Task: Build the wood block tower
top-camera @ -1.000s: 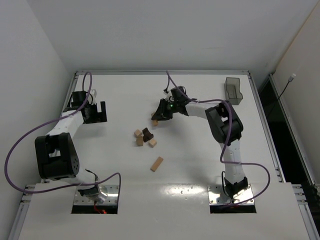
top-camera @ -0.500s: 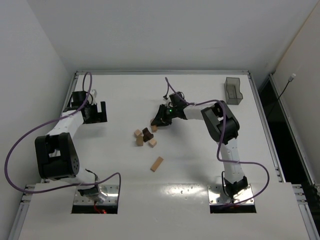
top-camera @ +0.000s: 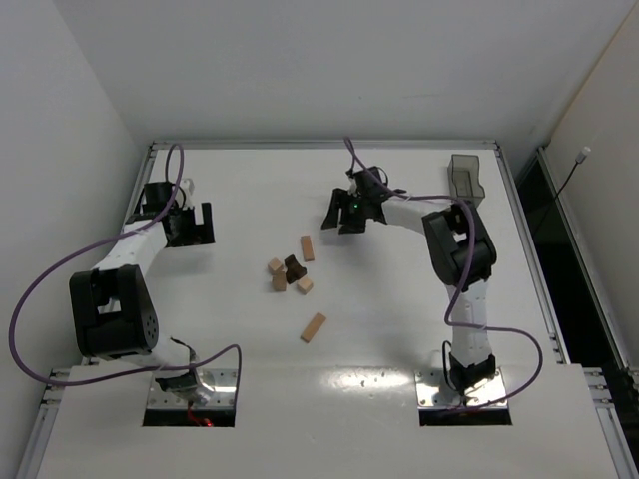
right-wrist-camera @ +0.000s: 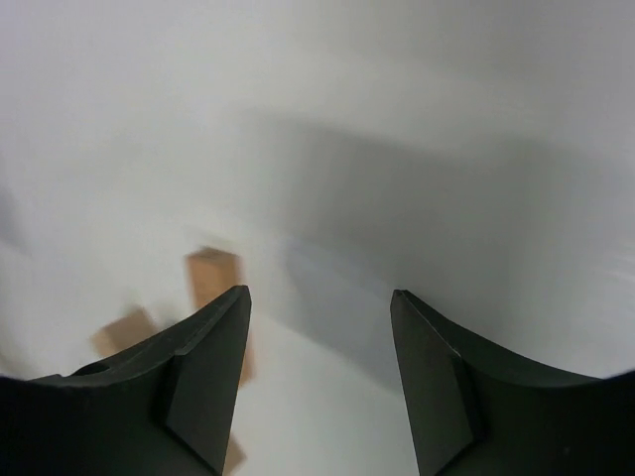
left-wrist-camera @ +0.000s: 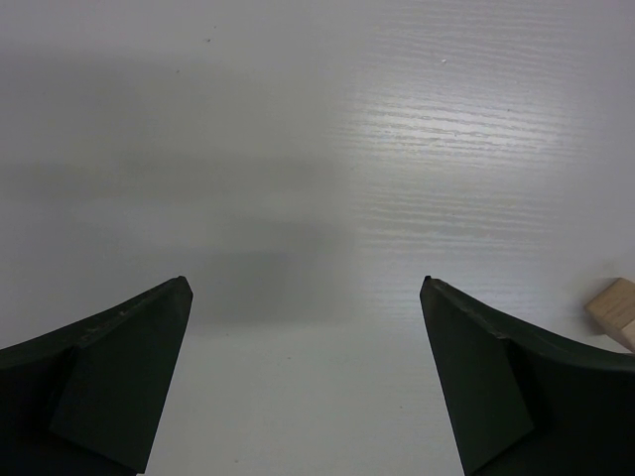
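Note:
No stacked tower shows; the wooden blocks lie loose on the white table. A long tan block point(top-camera: 308, 247) lies apart. Just below it is a cluster of a dark brown piece point(top-camera: 294, 269) and tan blocks point(top-camera: 275, 266), point(top-camera: 304, 285). Another long tan block point(top-camera: 314, 326) lies nearer the arms. My right gripper point(top-camera: 337, 226) is open and empty, above and right of the long tan block, which shows blurred in the right wrist view point(right-wrist-camera: 213, 276) beside my left finger. My left gripper point(top-camera: 197, 236) is open and empty at the far left; one tan block point(left-wrist-camera: 615, 307) shows at its view's right edge.
A translucent grey plastic container point(top-camera: 465, 181) stands at the back right corner. The table's raised rim point(top-camera: 319, 145) runs along the back. Purple cables loop from both arms over the table.
My right gripper was down at the long tan block; it has let it lie and moved away toward the back and right. The left arm has not moved.

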